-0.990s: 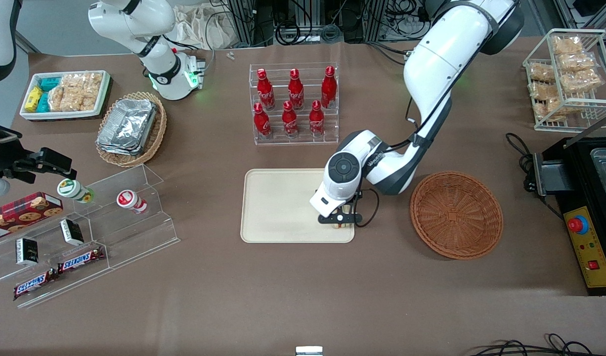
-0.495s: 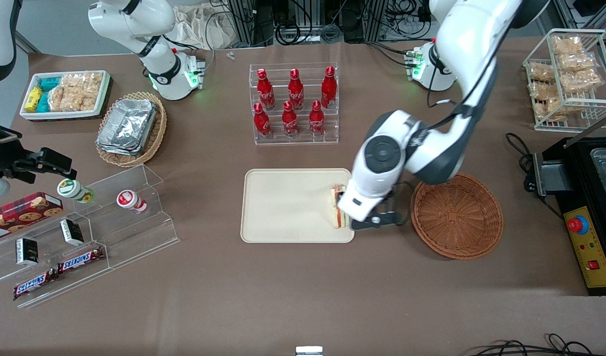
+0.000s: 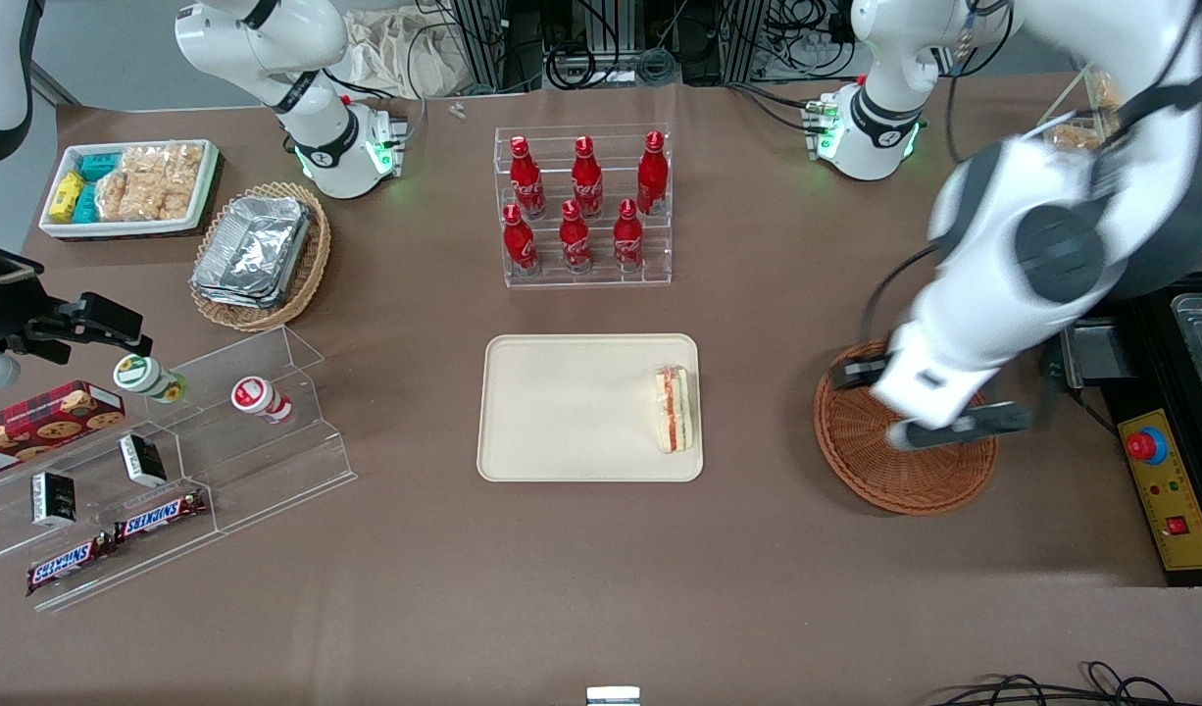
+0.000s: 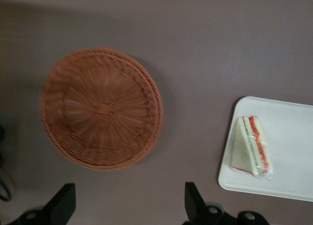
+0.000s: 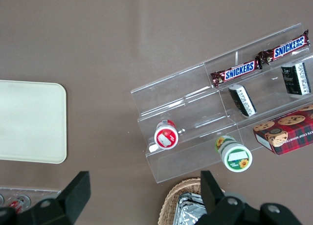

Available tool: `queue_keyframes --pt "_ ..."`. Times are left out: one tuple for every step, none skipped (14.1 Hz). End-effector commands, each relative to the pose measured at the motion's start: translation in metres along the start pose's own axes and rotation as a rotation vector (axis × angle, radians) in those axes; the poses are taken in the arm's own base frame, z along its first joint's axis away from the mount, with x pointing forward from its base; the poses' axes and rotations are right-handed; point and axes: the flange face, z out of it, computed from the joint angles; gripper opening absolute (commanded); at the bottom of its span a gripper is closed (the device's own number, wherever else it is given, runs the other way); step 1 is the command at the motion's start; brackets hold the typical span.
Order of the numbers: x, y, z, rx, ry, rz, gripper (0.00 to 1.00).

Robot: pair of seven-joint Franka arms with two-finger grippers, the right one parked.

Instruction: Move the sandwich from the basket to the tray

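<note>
The sandwich (image 3: 676, 409), a white wedge with red and green layers, lies on the beige tray (image 3: 562, 412) at its edge toward the working arm's end. It also shows in the left wrist view (image 4: 250, 146) on the tray (image 4: 288, 137). The reddish-brown wicker basket (image 3: 856, 446) is empty (image 4: 100, 107) and stands beside the tray. My left gripper (image 3: 959, 428) is raised above the basket, well away from the sandwich. Its fingers (image 4: 193, 203) are wide apart with nothing between them.
A clear rack of red bottles (image 3: 583, 206) stands farther from the front camera than the tray. A black and yellow control box with a red button (image 3: 1165, 480) and a wire rack of snacks (image 3: 1130, 157) are beside the basket. An acrylic snack stand (image 3: 189, 441) lies toward the parked arm's end.
My gripper let go of the sandwich on the tray, then rose and swung away over the basket. The sandwich stays where it was set down.
</note>
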Motion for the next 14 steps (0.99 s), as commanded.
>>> queue_keyframes --pt "-0.035 -0.052 -0.009 0.028 -0.011 0.065 1.0" --pt "-0.044 -0.067 -0.006 0.041 -0.016 0.095 1.0" --pt "-0.051 -0.076 -0.003 0.048 -0.019 0.109 1.0" --pt "-0.052 -0.086 -0.003 0.052 -0.02 0.107 1.0" --pt "-0.054 -0.089 -0.001 0.057 -0.024 0.124 1.0" --pt "-0.058 -0.091 0.001 0.063 -0.034 0.137 1.0" --pt "-0.064 -0.093 0.006 0.07 -0.037 0.136 1.0" --pt "-0.067 -0.093 0.009 0.071 -0.019 0.138 1.0" --pt "-0.069 -0.093 0.011 0.07 -0.01 0.137 1.0" --pt "-0.065 -0.092 0.008 0.061 -0.006 0.134 1.0" --pt "-0.055 -0.092 0.003 0.056 -0.015 0.141 1.0" --pt "-0.052 -0.093 0.0 0.061 -0.056 0.181 1.0" --pt "-0.047 -0.093 -0.005 0.05 -0.076 0.231 1.0" --pt "-0.045 -0.097 -0.007 0.045 -0.081 0.258 1.0"
